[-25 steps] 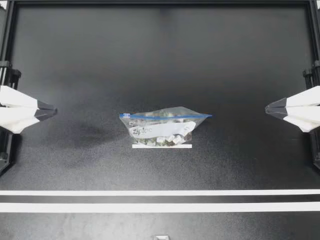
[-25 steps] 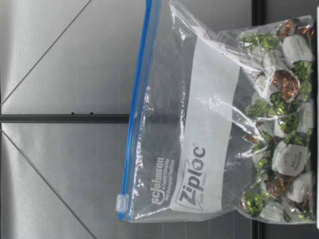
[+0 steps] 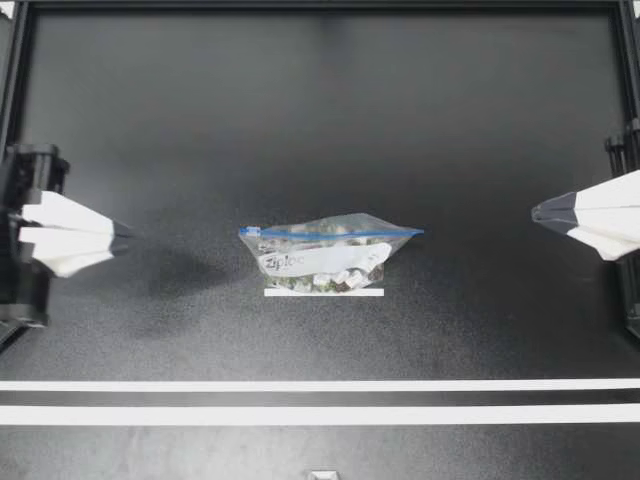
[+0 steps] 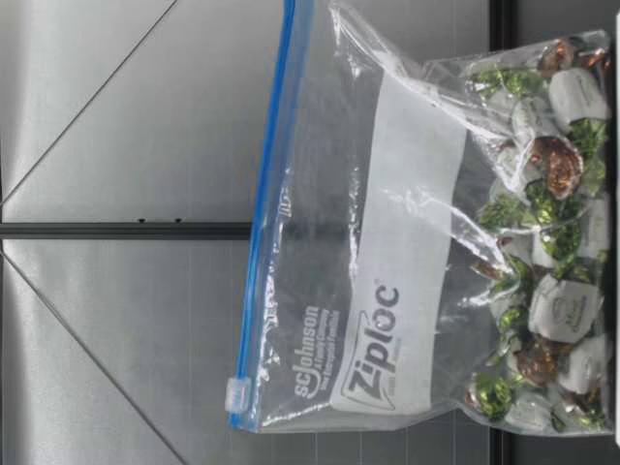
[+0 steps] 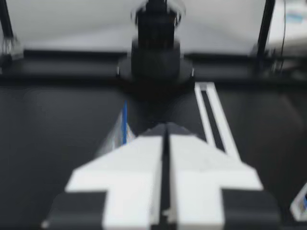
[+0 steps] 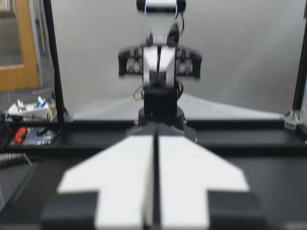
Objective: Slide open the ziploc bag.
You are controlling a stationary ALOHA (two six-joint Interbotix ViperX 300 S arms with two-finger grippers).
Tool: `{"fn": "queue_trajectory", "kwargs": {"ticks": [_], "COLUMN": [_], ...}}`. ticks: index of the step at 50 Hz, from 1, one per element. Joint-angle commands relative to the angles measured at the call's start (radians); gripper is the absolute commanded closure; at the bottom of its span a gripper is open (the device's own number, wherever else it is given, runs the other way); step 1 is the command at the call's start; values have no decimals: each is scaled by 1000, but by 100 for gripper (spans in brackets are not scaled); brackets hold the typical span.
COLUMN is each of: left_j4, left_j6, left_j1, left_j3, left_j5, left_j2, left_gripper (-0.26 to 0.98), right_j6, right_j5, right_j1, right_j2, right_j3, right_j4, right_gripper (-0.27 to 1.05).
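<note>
Ziploc bag [image 3: 325, 255] — between left tool [image 3: 125, 236] and right tool [image 3: 540, 213], well apart

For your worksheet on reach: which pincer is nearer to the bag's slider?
Left. The left pincer faces the slider end; the right pincer is past the bag's opposite end.

Two robot grippers of matching build. The left gripper [image 3: 125, 236] and the right gripper [image 3: 537, 213] each have two flat white fingers [image 6: 120, 177] shaped like wedges, narrowing to dark grey tips, with black blocks at the wide end. The left arm [image 6: 159, 57] is black with white panels.
</note>
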Motion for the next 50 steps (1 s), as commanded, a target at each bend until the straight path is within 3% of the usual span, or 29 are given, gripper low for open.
{"fn": "queue_trajectory", "kwargs": {"ticks": [1,11,21,26,32,36,41,50], "left_j4": [-3,-34,-35,-37,-38,-38,-38,-40], "left_j6": [-3,-2,2,0,5,9,14,12], "left_j1": [25,57,69,80,91,91,92,94], "left_j3": [-11,-34,-48,-43,-41,-40,-38,-41], "left_j5": [-11,-23,-75,-103,-118,-130,-161,-259], "left_j2": [80,293,408,430,439,440,453,537], "left_gripper": [89,88,81,69,43,30,31,32], "right_j6": [-2,-2,-3,-6,-9,-9,-11,-11], "right_j5": [-60,-94,-81,-57,-11,18,49,98], "right_j1": [-9,-32,-71,-83,-98,-107,-114,-115], "right_j2": [57,206,337,390,453,494,543,647], "right_j3": [-40,-115,-190,-229,-281,-314,-359,-451], "right_j4": [-2,0,0,0,-2,-2,-11,-48], "right_gripper": [92,92,91,91,87,81,69,36]}}
